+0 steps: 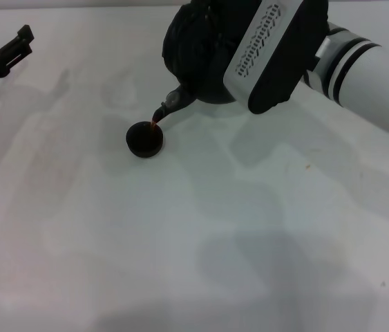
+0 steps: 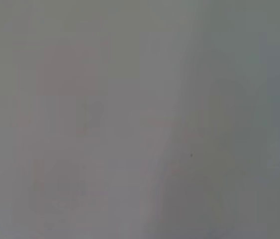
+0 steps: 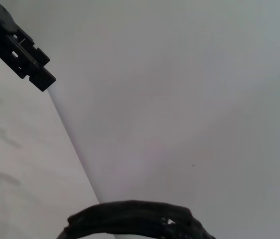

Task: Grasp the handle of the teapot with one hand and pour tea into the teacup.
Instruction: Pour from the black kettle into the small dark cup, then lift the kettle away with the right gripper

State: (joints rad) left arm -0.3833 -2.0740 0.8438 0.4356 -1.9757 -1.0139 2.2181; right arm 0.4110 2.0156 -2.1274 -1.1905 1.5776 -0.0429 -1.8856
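The round black teapot hangs tilted above the table at the back, spout pointing down. A thin reddish-brown stream of tea falls from the spout into the small dark teacup standing just below it. My right gripper holds the pot from the side; its fingers are hidden behind the wrist housing. In the right wrist view the ribbed black handle shows close to the camera. My left gripper rests open at the far left, well away from the cup.
The white table spreads out in front of the cup, with soft shadows on it. The left wrist view shows only a bare grey wall. The left gripper also appears far off in the right wrist view.
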